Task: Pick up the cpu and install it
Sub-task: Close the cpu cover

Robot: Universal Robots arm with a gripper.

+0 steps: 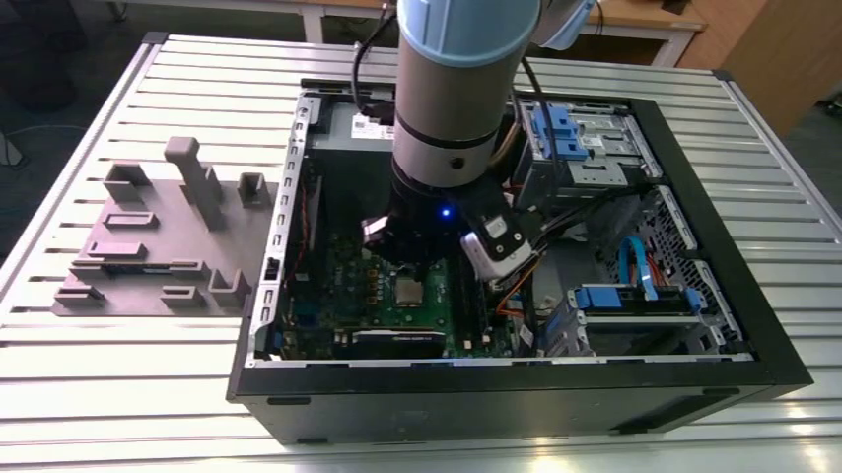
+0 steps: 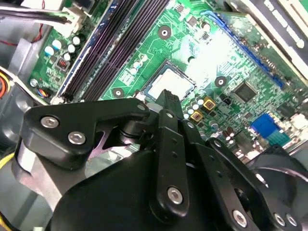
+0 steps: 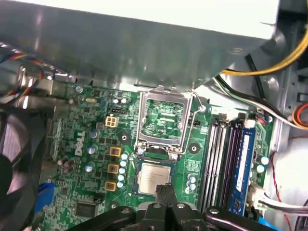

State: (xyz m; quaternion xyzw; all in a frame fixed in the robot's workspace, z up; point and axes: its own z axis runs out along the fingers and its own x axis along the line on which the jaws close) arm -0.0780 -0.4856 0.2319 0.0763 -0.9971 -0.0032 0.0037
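Above the motherboard's CPU socket, the gripper [image 3: 166, 188] points down with its 2 black fingers pressed together, gripping nothing. In both wrist views the fingertips hang just beside one edge of the cpu [image 3: 155, 177]; whether they touch it cannot be told. The cpu lies flat in the socket, silver top up. Next to it the socket's metal load plate [image 3: 163, 118] stands flipped open with its lever raised. Around the socket spreads the green motherboard [image 3: 91, 139], with yellow-topped components on one side and long memory slots [image 3: 224, 159] on the other.

In the exterior view the cpu [image 1: 412, 290] sits at the frame's lower centre, directly under the pale blue and grey robot arm [image 1: 455, 89], which reaches down from the top centre into an open black computer case [image 1: 526, 399]. Blue drive brackets [image 1: 563, 128] fill the case's right part. A grey fixture block [image 1: 145, 246] rests at the exterior view's left on the slatted metal table [image 1: 132, 365].
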